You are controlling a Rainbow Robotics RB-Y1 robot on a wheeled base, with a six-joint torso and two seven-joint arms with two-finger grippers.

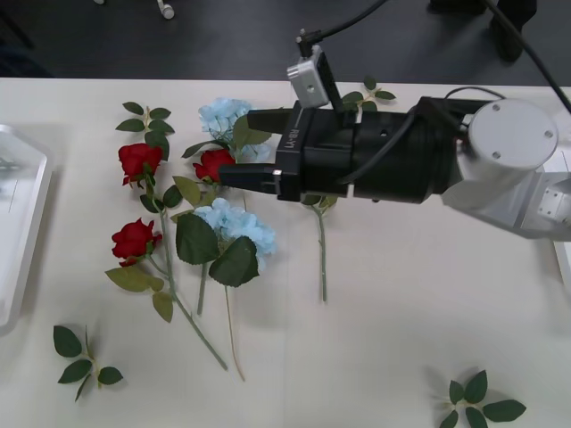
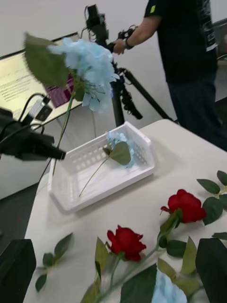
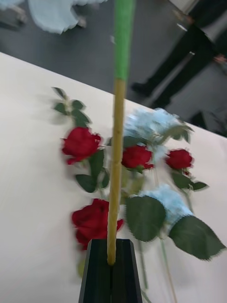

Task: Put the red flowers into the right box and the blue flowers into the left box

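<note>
My left gripper is shut on the thin stem of a blue flower, held up off the table. The right wrist view shows that gripper above the left box, with the pale bloom high in the air. Another blue flower lies in that box. My right gripper is open and empty, hovering over the flower pile. Red flowers and blue flowers lie on the table. The left box's rim sits at the table's left edge.
Loose leaf sprigs lie at the front left, the front right and the back. A bare stem sticks out from under my right arm. A white rim shows at the far right edge.
</note>
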